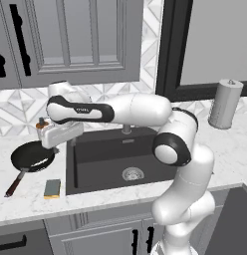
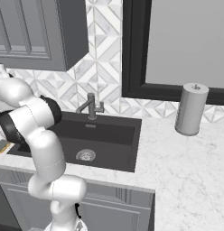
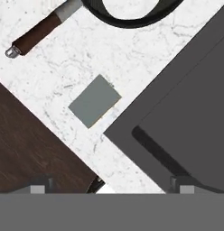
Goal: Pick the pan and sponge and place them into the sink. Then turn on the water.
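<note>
Here the white marble desk (image 1: 26, 199) carries pan (image 1: 32, 156) and sponge (image 1: 52, 188) left of the dark sink (image 1: 95, 159); claw (image 1: 58, 142) released above.

From here I see the arm reaching left across the sink (image 1: 95, 169), its end effector (image 1: 56, 145) hanging over the desk (image 1: 31, 199) just above the right edge of the pan (image 1: 32, 156). The pan sits left of the sink, handle pointing toward the front-left. The sponge (image 1: 52, 188) lies in front of the pan, close to the sink's left rim. A grey paper towel roll stands far right by the wall.
</note>
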